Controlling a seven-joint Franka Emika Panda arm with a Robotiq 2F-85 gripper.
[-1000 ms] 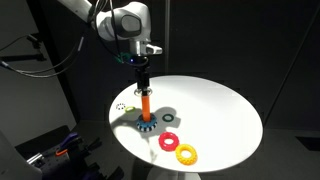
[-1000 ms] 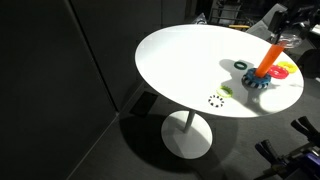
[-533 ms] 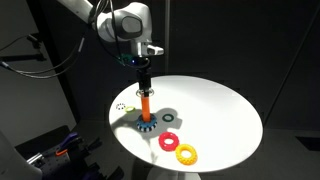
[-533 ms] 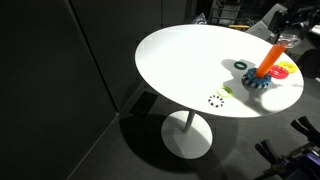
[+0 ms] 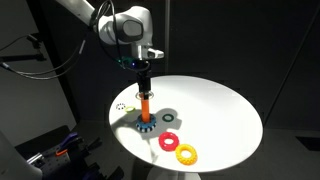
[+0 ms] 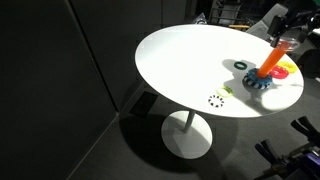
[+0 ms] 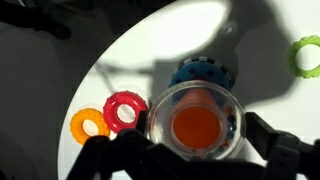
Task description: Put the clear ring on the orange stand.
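Observation:
My gripper (image 7: 197, 135) is shut on the clear ring (image 7: 160, 108), a see-through ring with a few small coloured specks. In the wrist view the orange stand's peg top (image 7: 196, 126) shows through the ring's middle, with its blue toothed base (image 7: 200, 72) behind. In both exterior views the gripper (image 5: 141, 68) (image 6: 284, 38) hangs right over the top of the orange stand (image 5: 144, 104) (image 6: 270, 64). Whether the ring touches the peg cannot be told.
A red ring (image 5: 169, 142) (image 7: 125, 110) and a yellow ring (image 5: 186, 154) (image 7: 88, 124) lie by the stand. A dark green ring (image 5: 168, 118) (image 6: 241, 66), a small green ring (image 7: 305, 55) (image 6: 227, 91) and a dotted pale ring (image 5: 122, 106) (image 6: 216, 99) also lie on the white round table (image 5: 220, 110).
The gripper with the ring has eased slightly lower over the peg. Nothing else has moved.

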